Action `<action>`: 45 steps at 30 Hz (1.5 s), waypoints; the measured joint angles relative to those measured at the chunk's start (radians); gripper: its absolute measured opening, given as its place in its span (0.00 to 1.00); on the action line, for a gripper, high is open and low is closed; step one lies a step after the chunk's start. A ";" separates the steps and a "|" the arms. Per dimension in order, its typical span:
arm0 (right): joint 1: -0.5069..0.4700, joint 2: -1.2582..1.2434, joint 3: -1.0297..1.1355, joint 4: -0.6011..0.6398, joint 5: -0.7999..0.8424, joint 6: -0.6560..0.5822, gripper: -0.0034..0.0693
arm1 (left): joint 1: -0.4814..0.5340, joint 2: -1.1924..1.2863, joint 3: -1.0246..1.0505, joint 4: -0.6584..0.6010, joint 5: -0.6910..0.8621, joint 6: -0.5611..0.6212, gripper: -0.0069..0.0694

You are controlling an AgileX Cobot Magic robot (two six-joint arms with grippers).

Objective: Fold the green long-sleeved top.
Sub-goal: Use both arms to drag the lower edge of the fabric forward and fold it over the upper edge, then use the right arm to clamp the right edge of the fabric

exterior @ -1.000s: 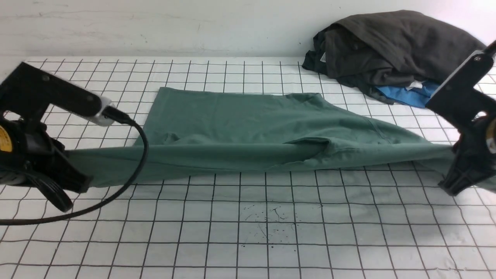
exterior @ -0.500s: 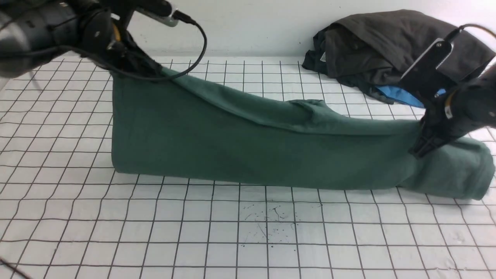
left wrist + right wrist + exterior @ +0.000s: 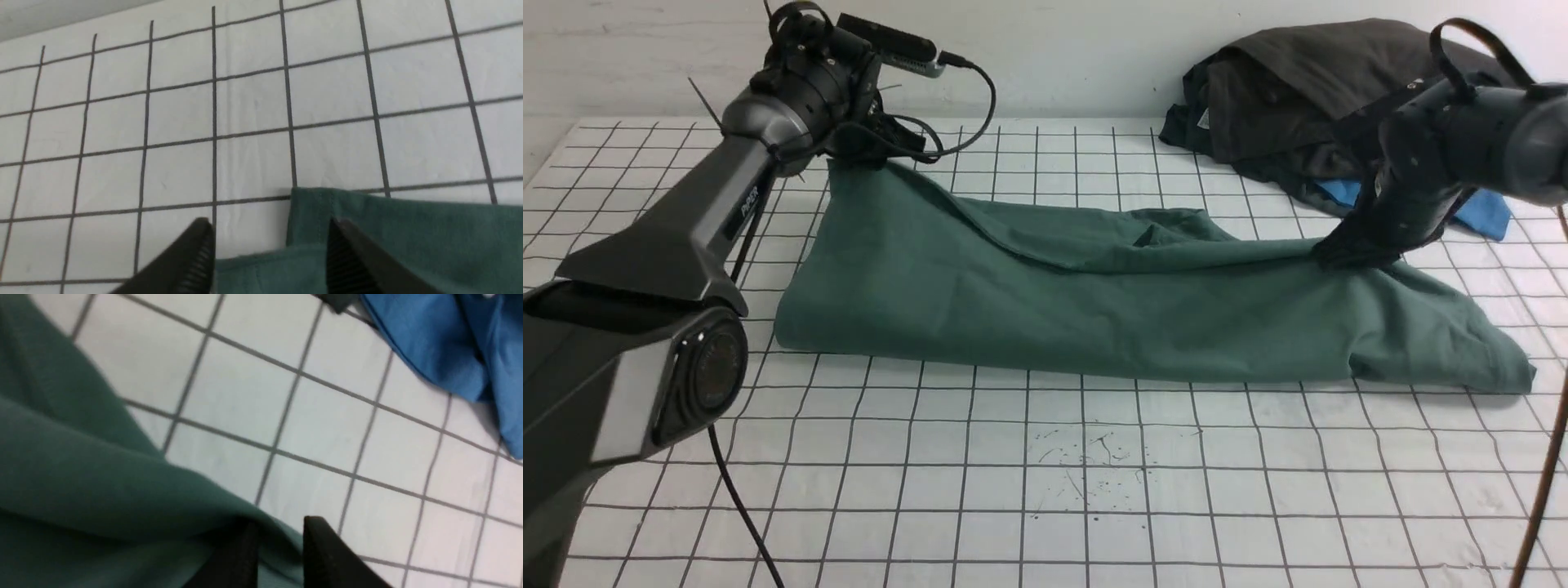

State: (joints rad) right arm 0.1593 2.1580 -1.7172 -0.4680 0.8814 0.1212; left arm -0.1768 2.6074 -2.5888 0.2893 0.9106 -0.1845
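As the top [image 3: 1094,327] lies lengthwise between them, my left claw [image 3: 267,228] gapes at one end; my right claw [image 3: 282,528], barely parted, meets the other, grip unclear.

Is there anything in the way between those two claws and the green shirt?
Nothing visible. Both sit at the green top itself: the left claw open over a corner, the right claw with fabric between its parted jaws. The dark clothes pile lies apart.
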 joint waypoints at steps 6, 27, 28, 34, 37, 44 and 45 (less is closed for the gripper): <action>0.023 -0.014 -0.125 0.062 0.139 -0.017 0.38 | 0.055 -0.048 -0.057 -0.126 0.111 0.070 0.74; 0.067 0.239 -0.268 0.693 -0.349 -0.403 0.03 | 0.044 -0.087 -0.060 -0.505 0.342 0.404 0.12; 0.034 0.239 -0.326 0.645 -0.311 -0.287 0.03 | 0.042 -0.087 -0.057 -0.504 0.342 0.404 0.12; -0.003 0.179 -0.544 0.512 0.094 -0.240 0.03 | 0.040 -0.146 0.013 -0.506 0.342 0.404 0.12; -0.006 0.112 -0.584 0.475 0.300 -0.285 0.03 | 0.040 -0.245 0.113 -0.497 0.341 0.404 0.12; -0.101 -0.106 -0.226 0.531 0.346 -0.266 0.03 | 0.040 -0.659 0.661 -0.485 0.331 0.466 0.12; -0.112 -0.131 -0.153 0.538 0.347 -0.271 0.03 | 0.040 -0.714 0.743 -0.485 0.329 0.480 0.12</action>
State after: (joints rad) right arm 0.0475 2.0273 -1.8705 0.0699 1.2287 -0.1496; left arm -0.1371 1.8935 -1.8454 -0.1962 1.2399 0.2951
